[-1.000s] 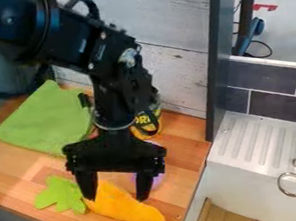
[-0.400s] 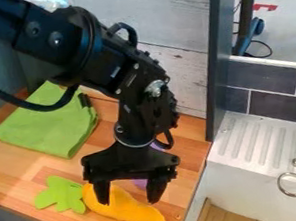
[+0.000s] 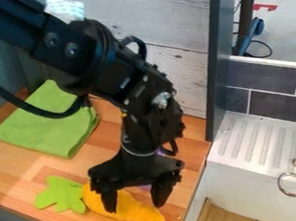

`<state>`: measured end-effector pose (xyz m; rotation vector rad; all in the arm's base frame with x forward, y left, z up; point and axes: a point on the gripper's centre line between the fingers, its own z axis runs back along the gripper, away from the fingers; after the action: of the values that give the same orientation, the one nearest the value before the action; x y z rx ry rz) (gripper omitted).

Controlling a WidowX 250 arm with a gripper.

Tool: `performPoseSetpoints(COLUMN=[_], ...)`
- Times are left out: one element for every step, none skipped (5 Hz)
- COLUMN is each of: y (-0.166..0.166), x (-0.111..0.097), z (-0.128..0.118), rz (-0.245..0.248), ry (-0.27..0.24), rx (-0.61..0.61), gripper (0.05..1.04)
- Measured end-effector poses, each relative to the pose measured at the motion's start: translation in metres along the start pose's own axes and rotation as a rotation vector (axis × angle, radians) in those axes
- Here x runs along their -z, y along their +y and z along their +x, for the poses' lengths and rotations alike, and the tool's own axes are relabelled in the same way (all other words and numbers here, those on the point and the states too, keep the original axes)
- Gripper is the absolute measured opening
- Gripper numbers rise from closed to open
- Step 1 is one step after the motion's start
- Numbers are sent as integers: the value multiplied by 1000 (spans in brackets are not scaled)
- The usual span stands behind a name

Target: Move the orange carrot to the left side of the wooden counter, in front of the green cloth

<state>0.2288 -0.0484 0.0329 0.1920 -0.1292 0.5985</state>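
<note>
The plush carrot (image 3: 130, 214), orange with green leaves (image 3: 61, 195), lies on the wooden counter (image 3: 23, 169) directly below the gripper (image 3: 139, 200). The gripper points down with its two fingers spread wide, one over the carrot's body and the other by its far edge; whether they touch it I cannot tell. Nothing is clasped between them. Behind the gripper, toward the wall, lies a folded green cloth (image 3: 45, 126). Something purple (image 3: 146, 187) peeks out behind the fingers. To one side of the gripper stands a white sink (image 3: 252, 168) with a ridged drainer and metal rings (image 3: 293, 184).
</note>
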Motion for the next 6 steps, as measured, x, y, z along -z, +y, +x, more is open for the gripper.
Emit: performPoseSetpoints(y=[-2,2,3,1,2,10], x=[4,13,23,25,26,23], z=[-6,-12,-21,-21,-21,-25], rz=[29,39,46,40,46,79], ry=[-1,9,38,44,42,-4], rx=[-102,-201,-243,-255,-256,-260], gripper=[1000,1000,961,874,566,374])
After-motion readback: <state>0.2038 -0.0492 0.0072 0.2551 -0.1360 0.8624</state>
